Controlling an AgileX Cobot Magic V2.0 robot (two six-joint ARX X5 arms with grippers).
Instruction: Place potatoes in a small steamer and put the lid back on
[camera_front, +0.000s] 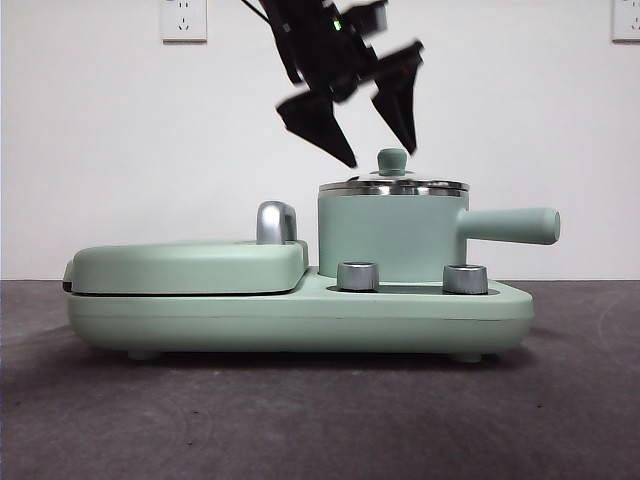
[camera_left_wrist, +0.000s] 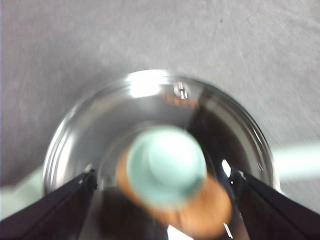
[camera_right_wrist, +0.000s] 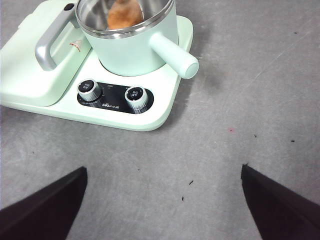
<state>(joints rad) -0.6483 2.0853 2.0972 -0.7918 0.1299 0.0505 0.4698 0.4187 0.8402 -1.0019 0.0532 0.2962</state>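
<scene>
Nearest the front camera the two chrome dials sit on the mint-green cooker base, with the flat griddle lid and its chrome handle to one side. Just behind the dials the small steamer stands in its well, side handle sticking out clear of the base, so a gripper has open room to come straight down from above. The lid rests on the steel rim, its mint knob upright. The left gripper hangs just above and around that knob with its jaws spread and nothing between them, drawing away after letting go of the lid. Through the glass in the left wrist view the potato shows as an orange-brown lump on the pot floor under the knob; blur hides its skin, so whether it lies flat is unclear. The right gripper waits well off, jaws parted and empty, above bare table.
</scene>
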